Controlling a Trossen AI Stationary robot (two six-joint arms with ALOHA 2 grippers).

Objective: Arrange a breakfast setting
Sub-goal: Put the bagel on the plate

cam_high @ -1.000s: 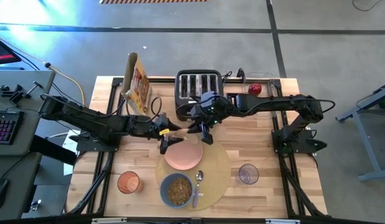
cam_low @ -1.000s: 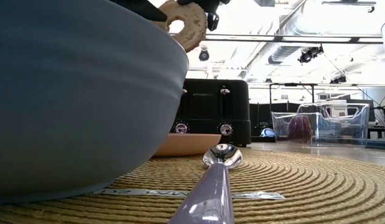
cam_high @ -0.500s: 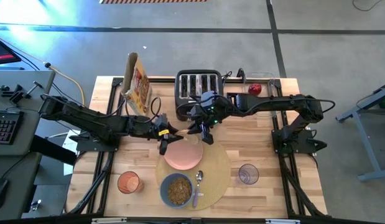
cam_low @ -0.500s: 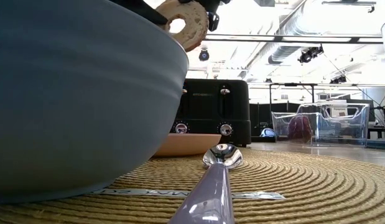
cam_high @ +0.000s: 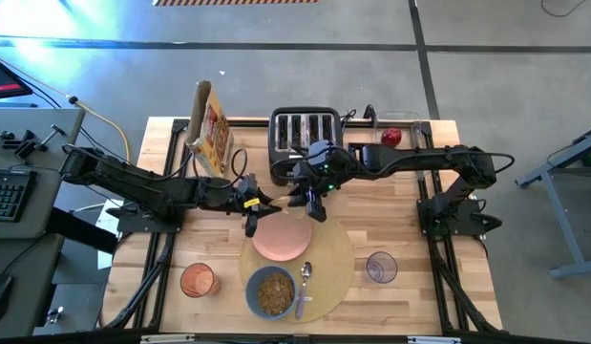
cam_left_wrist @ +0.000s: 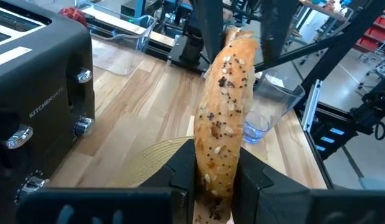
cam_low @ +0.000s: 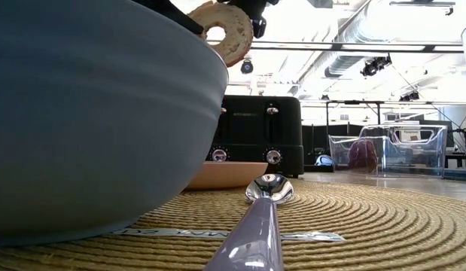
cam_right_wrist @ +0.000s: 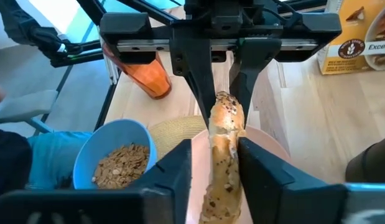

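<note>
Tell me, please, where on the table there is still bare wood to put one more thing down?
Bare wood lies between the toaster and the right table edge, in front of the apple, and behind the orange cup. It is crowded at the centre, where the left hand holds the bagel over the pink plate.

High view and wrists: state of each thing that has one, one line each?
bagel: in the air, on edge, between both grippers
left gripper: shut on bagel
right gripper: open, jaws either side of bagel
pink plate: bare
blue bowl: filled with cereal
glass: upright, empty
orange cup: upright
toaster: slots empty
cereal box: upright, top flap open
</note>
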